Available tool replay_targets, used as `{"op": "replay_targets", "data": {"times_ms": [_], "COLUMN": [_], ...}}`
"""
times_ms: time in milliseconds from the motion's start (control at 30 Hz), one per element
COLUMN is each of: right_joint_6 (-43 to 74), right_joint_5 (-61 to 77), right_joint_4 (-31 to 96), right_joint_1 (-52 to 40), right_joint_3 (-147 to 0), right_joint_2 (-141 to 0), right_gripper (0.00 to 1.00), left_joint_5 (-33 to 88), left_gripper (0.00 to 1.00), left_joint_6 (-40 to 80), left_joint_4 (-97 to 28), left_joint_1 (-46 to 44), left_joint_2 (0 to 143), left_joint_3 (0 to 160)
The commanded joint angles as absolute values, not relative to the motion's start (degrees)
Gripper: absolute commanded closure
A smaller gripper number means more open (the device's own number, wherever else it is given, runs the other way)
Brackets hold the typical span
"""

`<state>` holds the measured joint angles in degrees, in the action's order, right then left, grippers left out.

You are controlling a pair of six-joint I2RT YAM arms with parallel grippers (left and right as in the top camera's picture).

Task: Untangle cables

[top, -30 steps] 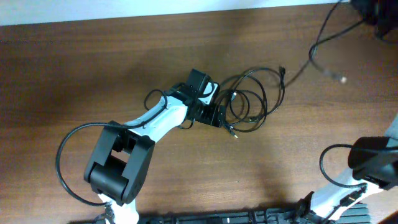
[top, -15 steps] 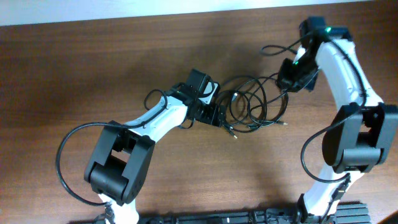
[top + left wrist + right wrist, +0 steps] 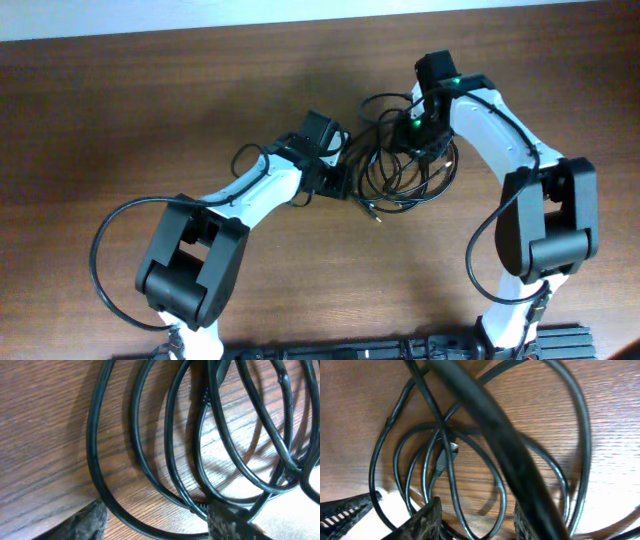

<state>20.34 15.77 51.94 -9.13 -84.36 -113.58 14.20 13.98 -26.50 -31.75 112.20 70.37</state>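
Observation:
The black cables (image 3: 398,203) lie in a tangle of overlapping loops at the table's middle. My left gripper (image 3: 346,186) sits at the tangle's left edge. In the left wrist view its fingers (image 3: 160,524) are open, with several cable loops (image 3: 96,460) running between them on the wood. My right gripper (image 3: 419,150) is over the tangle's upper right. In the right wrist view its fingers (image 3: 477,522) are open astride some loops (image 3: 379,462). A small plug (image 3: 441,462) lies inside the loops. A blurred black cord (image 3: 490,430) crosses close to the camera and hides part of the right finger.
The wooden table (image 3: 120,110) runs to a pale edge at the back. Thicker black arm wires (image 3: 100,250) loop beside the left arm's base. A silvery plug tip (image 3: 378,216) pokes out at the tangle's lower edge.
My right arm came in from the right and moved left over the tangle. The cord that lay at the far right is now gathered by the tangle. My left arm has not moved.

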Motion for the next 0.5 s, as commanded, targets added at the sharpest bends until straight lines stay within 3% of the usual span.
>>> {"op": "replay_targets", "data": {"times_ms": [0, 67, 133, 167, 233, 267, 300, 367, 467], "right_joint_6": [19.73, 19.73, 19.73, 19.73, 19.73, 19.73, 19.7, 19.7, 19.66], "right_joint_5": [16.29, 16.32, 16.32, 16.32, 16.32, 16.32, 16.29, 16.32, 17.39], "right_joint_4": [51.59, 51.64, 51.79, 51.79, 52.25, 52.8, 53.23, 53.76, 54.35], "right_joint_1": [-10.11, -9.69, -9.41, -9.41, -9.37, -9.28, -9.26, -9.26, -9.32], "right_joint_3": [-83.79, -83.79, -83.79, -83.79, -83.79, -83.79, -83.79, -83.79, -83.79], "right_joint_2": [-113.97, -113.97, -113.97, -113.97, -113.97, -113.97, -113.97, -113.97, -113.97], "right_gripper": [0.55, 0.55, 0.55, 0.55, 0.55, 0.55, 0.55, 0.55, 0.62], "left_joint_5": [7.01, 11.31, 11.14, 11.09, 11.09, 11.09, 11.11, 9.45, -4.95], "left_gripper": [0.34, 0.19, 0.19, 0.28, 0.59, 0.84, 1.0, 1.0, 1.0], "left_joint_6": [22.79, 24.95, 28.53, 28.93, 32.53, 34.59, 35.44, 35.62, 36.97], "left_joint_4": [-26.44, -24.32, -24.05, -24.21, -24.67, -25.28, -26.0, -30.24, -48.69], "left_joint_1": [-31.73, -31.81, -32.36, -32.53, -33.17, -33.23, -33.23, -32.67, -30.04], "left_joint_2": [116.31, 117.45, 118.04, 118.24, 119.83, 121.03, 121.64, 121.64, 121.27], "left_joint_3": [69.56, 69.56, 69.56, 69.56, 69.56, 69.58, 69.58, 70.98, 79.61]}}
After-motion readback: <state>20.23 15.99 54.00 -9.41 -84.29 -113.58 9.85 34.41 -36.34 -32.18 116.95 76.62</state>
